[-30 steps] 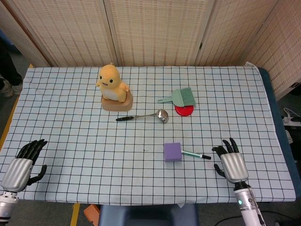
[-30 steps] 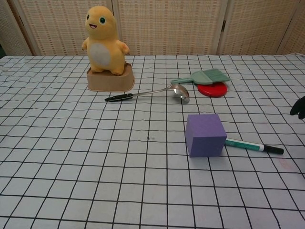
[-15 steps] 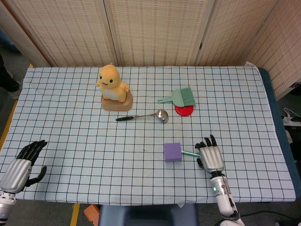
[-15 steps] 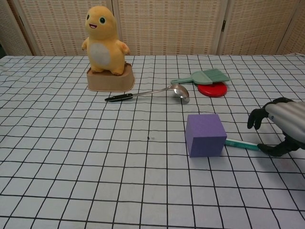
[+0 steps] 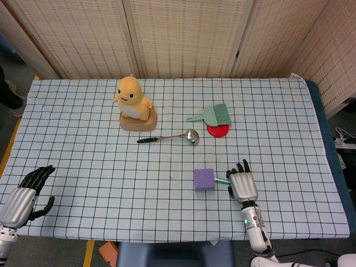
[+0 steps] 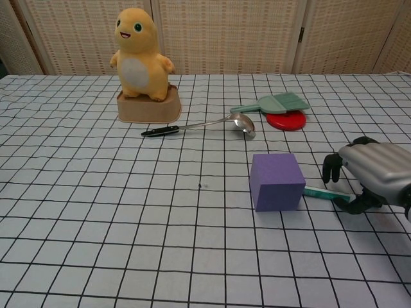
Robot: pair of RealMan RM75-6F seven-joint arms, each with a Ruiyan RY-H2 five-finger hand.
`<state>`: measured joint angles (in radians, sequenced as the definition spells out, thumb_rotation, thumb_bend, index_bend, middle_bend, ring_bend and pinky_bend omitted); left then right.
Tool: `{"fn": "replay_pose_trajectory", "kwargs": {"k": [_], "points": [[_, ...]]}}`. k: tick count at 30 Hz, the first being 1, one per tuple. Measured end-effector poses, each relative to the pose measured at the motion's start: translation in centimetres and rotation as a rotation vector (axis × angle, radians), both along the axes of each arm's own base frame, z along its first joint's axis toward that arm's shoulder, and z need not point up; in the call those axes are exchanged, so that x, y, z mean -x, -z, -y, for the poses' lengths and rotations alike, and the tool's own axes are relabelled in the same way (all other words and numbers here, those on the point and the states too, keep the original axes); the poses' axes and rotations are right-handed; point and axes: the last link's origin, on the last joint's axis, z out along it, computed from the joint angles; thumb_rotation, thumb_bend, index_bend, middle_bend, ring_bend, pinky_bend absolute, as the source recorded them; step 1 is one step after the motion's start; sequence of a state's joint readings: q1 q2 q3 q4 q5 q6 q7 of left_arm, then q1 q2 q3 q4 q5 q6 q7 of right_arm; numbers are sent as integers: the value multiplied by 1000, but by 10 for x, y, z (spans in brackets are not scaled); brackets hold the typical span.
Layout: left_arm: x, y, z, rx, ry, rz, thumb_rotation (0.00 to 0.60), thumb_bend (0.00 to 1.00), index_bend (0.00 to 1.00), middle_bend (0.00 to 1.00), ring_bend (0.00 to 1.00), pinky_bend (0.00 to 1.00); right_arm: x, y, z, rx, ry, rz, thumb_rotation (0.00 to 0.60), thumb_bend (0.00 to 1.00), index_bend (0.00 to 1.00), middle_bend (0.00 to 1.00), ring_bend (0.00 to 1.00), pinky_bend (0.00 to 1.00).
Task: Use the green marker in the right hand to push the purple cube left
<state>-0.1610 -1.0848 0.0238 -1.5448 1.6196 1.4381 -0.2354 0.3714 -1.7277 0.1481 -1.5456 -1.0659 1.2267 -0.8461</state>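
We've got our right hand hovering fingers-apart over the thin green marker lying lower right of frame, its tip touching the purple foam cube, so grasp and leftward push remain undone.
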Motion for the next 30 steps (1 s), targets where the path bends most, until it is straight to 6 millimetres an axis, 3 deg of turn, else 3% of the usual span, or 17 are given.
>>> {"fn": "replay_pose_trajectory", "kwargs": {"k": [30], "points": [[2, -3, -1, 13, 4, 23, 600, 482, 0, 8, 0, 84, -14, 14, -4, -28, -1, -66, 600, 296, 493, 441, 200, 58]]}}
